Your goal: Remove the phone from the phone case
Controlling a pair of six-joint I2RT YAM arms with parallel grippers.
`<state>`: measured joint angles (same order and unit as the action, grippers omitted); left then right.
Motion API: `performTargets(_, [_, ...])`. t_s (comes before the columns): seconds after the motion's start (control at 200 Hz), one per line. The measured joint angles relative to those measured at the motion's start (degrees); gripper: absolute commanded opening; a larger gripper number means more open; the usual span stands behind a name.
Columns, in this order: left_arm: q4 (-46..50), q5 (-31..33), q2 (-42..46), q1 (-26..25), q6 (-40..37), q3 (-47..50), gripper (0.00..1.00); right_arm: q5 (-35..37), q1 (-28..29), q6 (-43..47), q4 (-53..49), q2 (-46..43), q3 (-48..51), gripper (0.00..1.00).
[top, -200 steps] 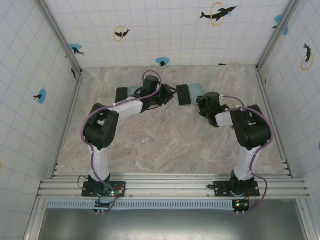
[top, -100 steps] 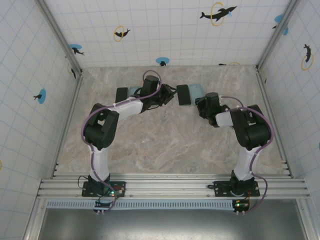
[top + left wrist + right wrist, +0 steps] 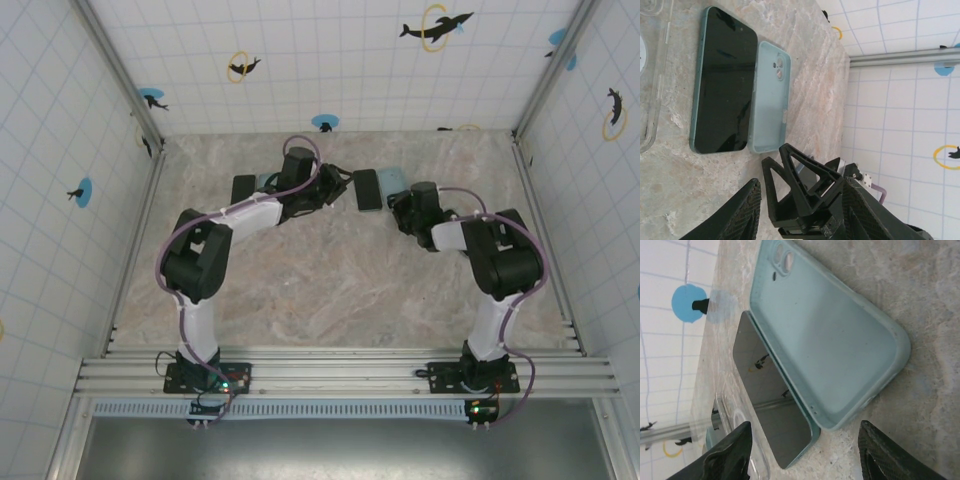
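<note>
A black-screened smartphone with a teal frame (image 3: 367, 188) lies face up on the beige marbled tabletop (image 3: 330, 280), in the upper middle of the top external view. A pale mint-blue soft phone case (image 3: 392, 180) lies just to its right, along its long edge, open side up and with nothing inside it. So the phone is already out of the case.

In the left wrist view the phone (image 3: 722, 80) fills the upper left. The case (image 3: 770, 97) sits right beside it, with its camera cut-out toward the top. A clear plastic case (image 3: 650, 75) lies at the left edge.

The left gripper (image 3: 338, 188) sits just left of the phone. Its fingers (image 3: 740, 215) are spread and grasp nothing.

The right gripper (image 3: 398, 205) sits just below the mint case, jaws released and empty. In its wrist view the fingertips (image 3: 735, 450) frame the case (image 3: 825, 335) without touching it.
</note>
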<state>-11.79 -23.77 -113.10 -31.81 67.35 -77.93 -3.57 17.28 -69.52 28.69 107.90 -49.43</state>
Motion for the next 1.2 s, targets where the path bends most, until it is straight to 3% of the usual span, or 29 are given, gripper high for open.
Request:
performTargets(0.29, [3.32,-1.2,1.36,-0.15,-5.4,-1.38,0.59,-6.34,-6.03,17.7,-11.76,-13.44,-0.94,0.79])
performTargets(0.345, [4.33,-1.31,1.36,-0.42,-6.27,-2.32,0.59,-6.88,-7.69,22.67,-15.5,-14.99,-2.03,0.88])
performTargets(0.38, [4.81,-1.38,1.36,-0.72,-7.02,-2.95,0.6,-7.3,-8.76,25.59,-17.4,-16.0,-2.36,1.0])
performTargets(0.47, [5.64,-1.86,1.33,-1.88,-8.41,-4.5,0.67,-8.2,-11.41,32.28,-22.51,-18.75,-2.38,0.99])
performTargets(0.821, [7.63,-3.89,0.59,-6.97,-13.44,-9.4,0.68,-11.76,-18.53,63.89,-37.35,-28.26,-2.43,0.99])
performTargets(1.001, [8.31,-4.61,0.5,-7.82,-17.29,-8.44,0.69,-10.21,-20.02,82.73,-47.36,-28.17,-3.02,0.99])
performTargets(1.196, [8.11,-5.75,1.42,-7.96,-21.49,-3.04,0.7,-7.65,-24.52,97.37,-54.29,-25.86,-3.04,0.99])
